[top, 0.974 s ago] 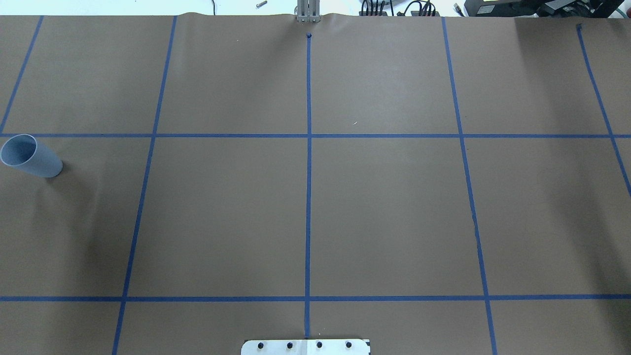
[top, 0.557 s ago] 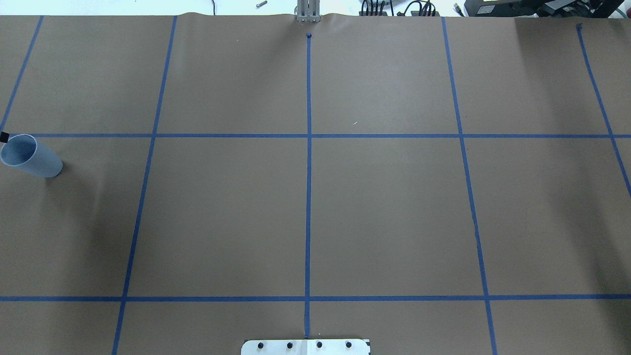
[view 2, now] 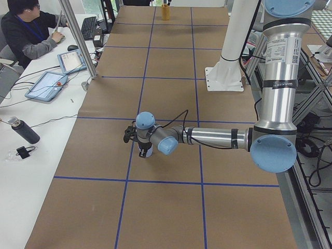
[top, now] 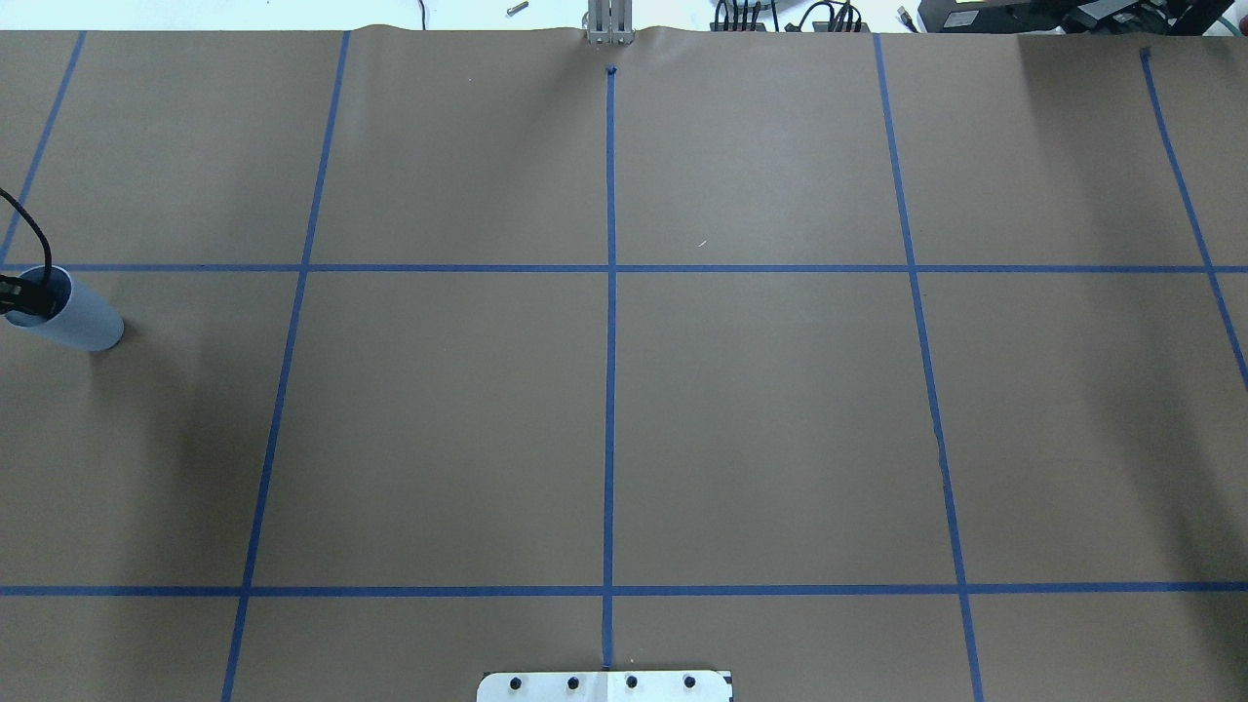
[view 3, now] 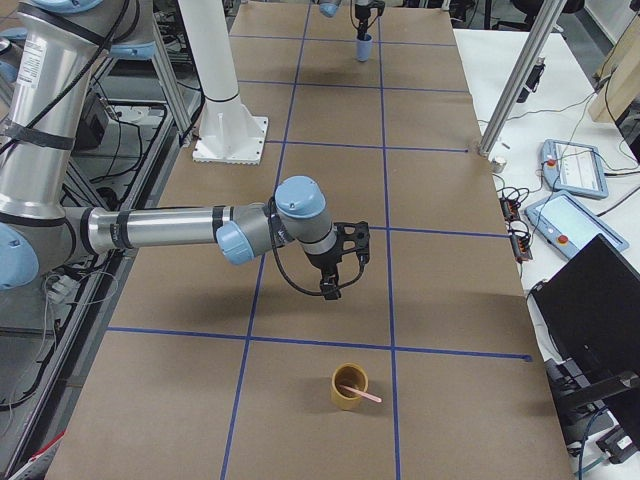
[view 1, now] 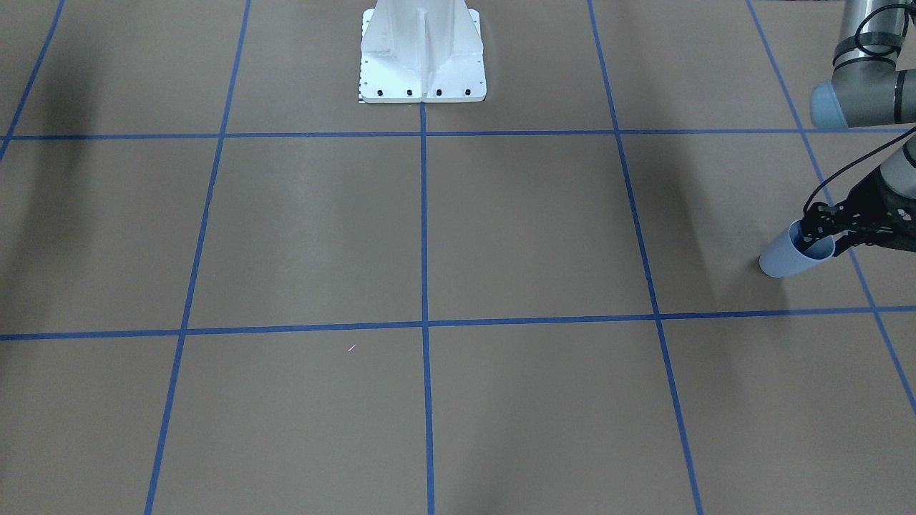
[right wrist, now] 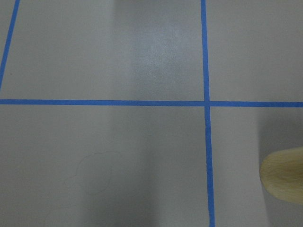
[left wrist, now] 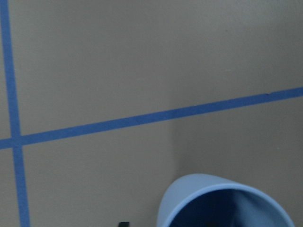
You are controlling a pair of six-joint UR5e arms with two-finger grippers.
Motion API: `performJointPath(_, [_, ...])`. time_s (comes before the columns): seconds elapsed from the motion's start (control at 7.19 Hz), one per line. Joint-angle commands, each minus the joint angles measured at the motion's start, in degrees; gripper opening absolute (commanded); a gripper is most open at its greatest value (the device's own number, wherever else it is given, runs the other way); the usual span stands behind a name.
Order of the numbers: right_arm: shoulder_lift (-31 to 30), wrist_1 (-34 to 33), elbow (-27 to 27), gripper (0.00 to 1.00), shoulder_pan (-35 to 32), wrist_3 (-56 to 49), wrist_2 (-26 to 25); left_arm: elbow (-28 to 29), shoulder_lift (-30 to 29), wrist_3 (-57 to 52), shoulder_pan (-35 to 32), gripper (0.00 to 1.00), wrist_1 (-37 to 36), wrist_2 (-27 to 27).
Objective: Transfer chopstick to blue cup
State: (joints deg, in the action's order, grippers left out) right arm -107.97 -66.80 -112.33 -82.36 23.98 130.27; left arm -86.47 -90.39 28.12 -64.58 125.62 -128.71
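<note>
Far left: blue cup point(top: 83, 327) stands on its base on the brown tabletop point(top: 760, 419), just below a cross line of the blue tape grid point(top: 610, 292). Left hand point(view 1: 814, 232) is right at the cup's mouth, with black fingertips over or just inside the rim; contact unclear. Its fingers are about half open and closing; can't tell whether it has hold of anything. No stick visible in it. The left wrist view shows only the cup's rim at the bottom edge, plus tape lines.

Middle: bare paper and grid, with the white robot base point(view 1: 422, 54) at the robot-side edge.

Right end, outside the overhead view: right hand point(view 3: 333, 285) hangs fingers-down above the tabletop. It shows only in the side view, wide open, and nothing is visibly held. Near it but apart stands a tan cup point(view 3: 348, 395). The chopstick point(view 3: 365, 395) sits in that cup, its pink end leaning out over the rim, well apart from the blue cup.
</note>
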Motion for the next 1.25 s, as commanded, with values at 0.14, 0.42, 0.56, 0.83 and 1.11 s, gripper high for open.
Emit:
performJointPath(0.14, [0.04,0.09,0.00,1.00,0.00,0.10,-0.01,-0.37,-3.89,0.18,0.42,0.00,-0.98,-3.97])
performJointPath(0.42, [0.13,0.09,0.00,1.00,0.00,0.10,-0.01,-3.68,-10.11,4.88,-0.46,0.00,-8.41,-5.67])
performJointPath(0.56, [0.13,0.09,0.00,1.00,0.00,0.28,-0.01,-6.75,-14.76,13.02,0.15,0.00,-12.90,-5.15])
performJointPath(0.83, [0.21,0.09,0.44,1.00,0.00,0.28,0.07,-7.93,-25.47,30.76,12.55,0.00,-16.79,3.15])
performJointPath(1.11, [0.30,0.09,1.49,1.00,0.00,0.37,0.07,-7.84,-37.70,41.88,24.61,0.00,-29.06,13.44])
